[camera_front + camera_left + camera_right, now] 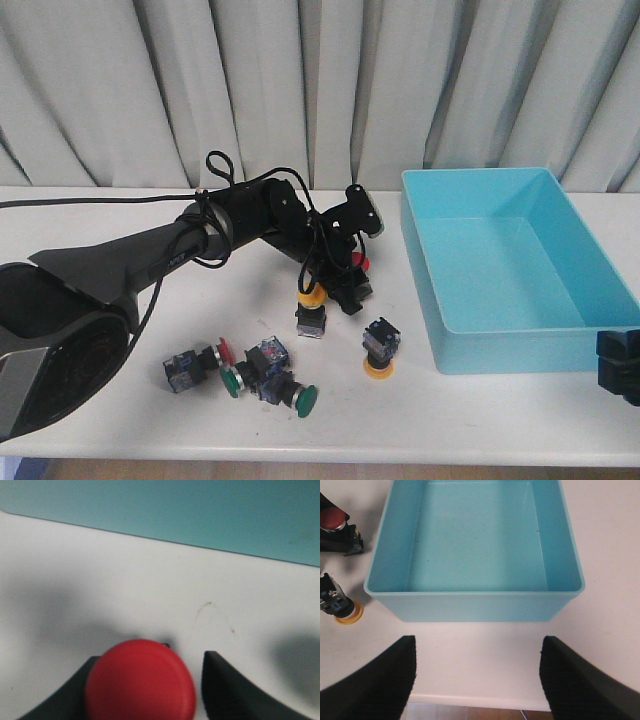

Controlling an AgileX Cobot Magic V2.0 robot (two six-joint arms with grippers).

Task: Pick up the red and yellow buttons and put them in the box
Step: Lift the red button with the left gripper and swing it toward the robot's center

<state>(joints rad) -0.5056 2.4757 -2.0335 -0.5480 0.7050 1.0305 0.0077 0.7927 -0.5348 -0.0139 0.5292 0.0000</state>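
Left gripper [350,275] down at the worktop [480,410], just left of the turquoise box [510,345]. A red-capped push-button [140,682] sits between its fingers [235,690]; in the left wrist view the cap fills the gap, but contact on the dark body is hidden, so I cannot tell whether the grip is closed on it.

Right gripper [477,675] hovers at the near side of the box, fingers spread wide, holding nothing. Box interior shows empty.

Risk, as judged: the round cap gives little flat surface. If the fingers bear on the cap and not the blocky body, the button could twist or squirt out on lifting. A yellow-capped button [311,310] lies just beside the left gripper and could be nudged.

Orientation: the red button's cap faces up, so its long axis runs roughly upright, cap on top. Another yellow button [380,350] stands cap-down near the box's front corner, axis roughly upright.
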